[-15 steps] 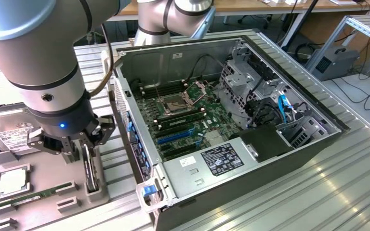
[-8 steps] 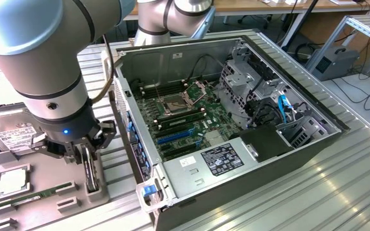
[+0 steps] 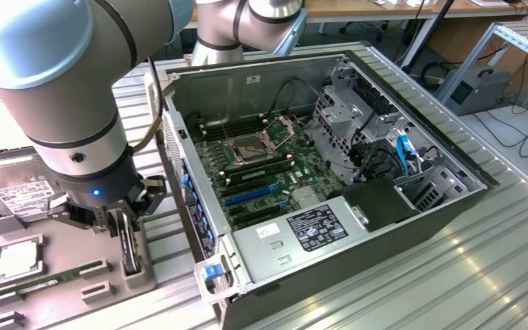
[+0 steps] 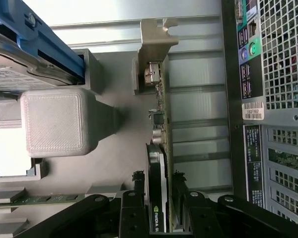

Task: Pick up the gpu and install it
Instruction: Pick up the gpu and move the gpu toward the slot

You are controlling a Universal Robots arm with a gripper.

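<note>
Step in hand: the pick, judging by the layout; install not yet begun. The claw (image 3: 123,221) is low over the gpu (image 3: 132,253), jaws part open, one finger on each side of the card, holding nothing. In the wrist view the claw (image 4: 158,178) straddles the gpu (image 4: 158,158) with thin gaps on both sides; whether a pad touches the card, cannot tell.

The gpu stands on edge in a slot of the grey holder (image 3: 62,247), bracket (image 4: 154,44) at the end away from the claw. The holder sits just beside the PC case (image 3: 429,130), on the exterior view's left. Hard drive (image 3: 16,192) and memory stick (image 3: 44,282) sit in the same holder.

Judgement: a grip here calls for pads square on the card's flat faces, clear of the slot walls, since the card is thin and could tilt.

The case lies open, motherboard (image 3: 264,172) facing up. The tabletop (image 3: 447,275) is ribbed metal, shiny. Room: desks behind, cables on the floor, a metal rack (image 3: 521,41) at the exterior view's right.
</note>
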